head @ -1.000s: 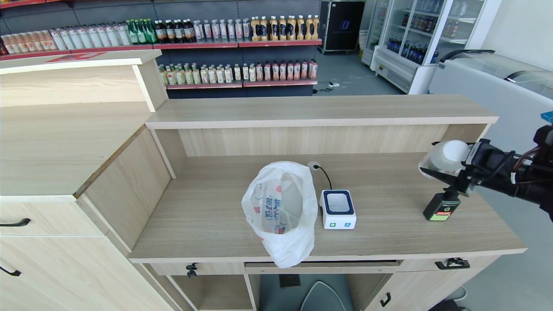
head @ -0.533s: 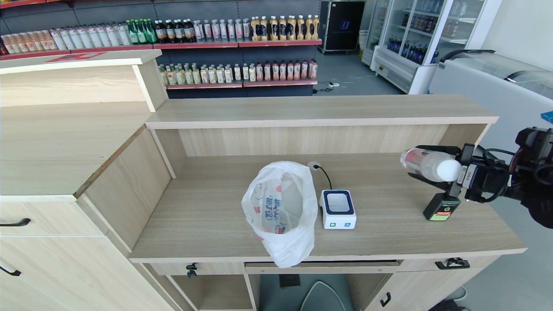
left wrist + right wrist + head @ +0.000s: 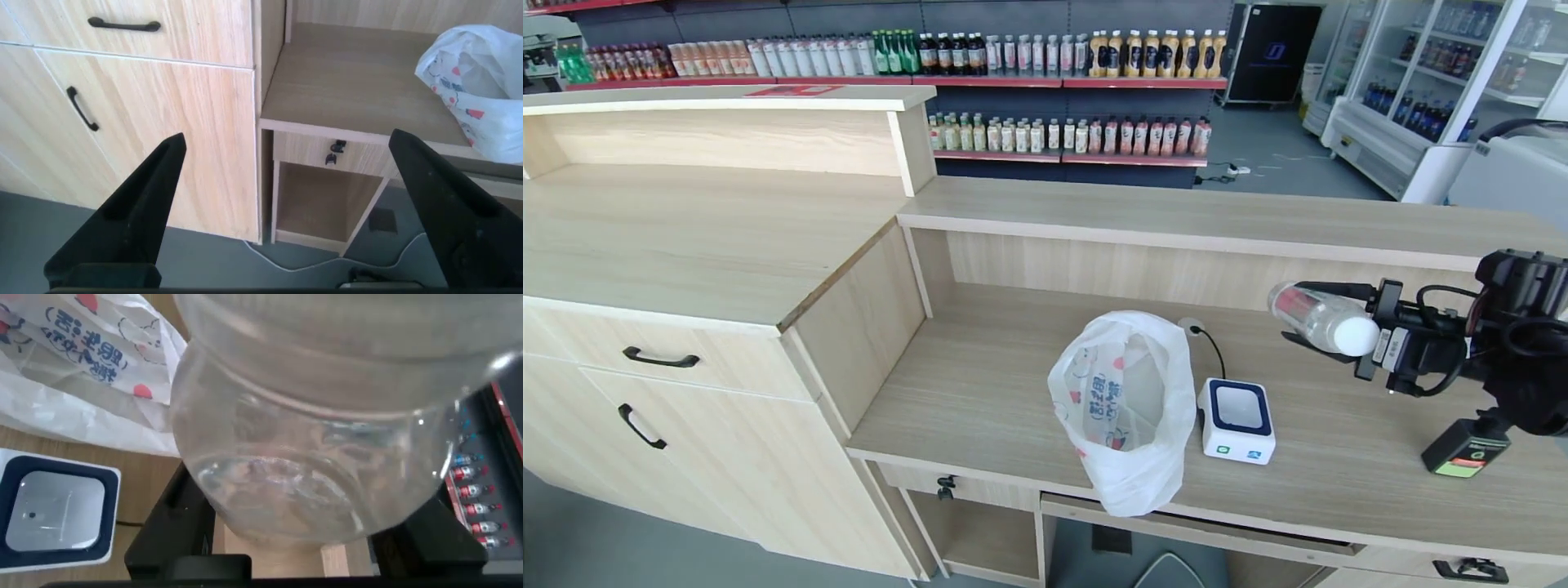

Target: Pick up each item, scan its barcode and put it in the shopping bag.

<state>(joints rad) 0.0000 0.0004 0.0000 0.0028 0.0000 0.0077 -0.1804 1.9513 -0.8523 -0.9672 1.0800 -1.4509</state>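
Observation:
My right gripper is shut on a clear plastic bottle with a white cap, held on its side above the right part of the counter. The bottle hangs above and to the right of the white barcode scanner, whose window faces up. A white shopping bag stands open just left of the scanner. A small black item with a green and red label stands at the counter's right end. My left gripper is open and holds nothing, raised in front of the counter's left side.
A raised ledge runs along the back of the counter. A taller cabinet with drawers stands to the left. The scanner's cable runs to a hole behind it. Drink shelves and fridges line the room behind.
The head camera has swung left, shifting the whole picture. My right gripper has turned the bottle onto its side and carried it left, away from the black item and nearer the scanner.

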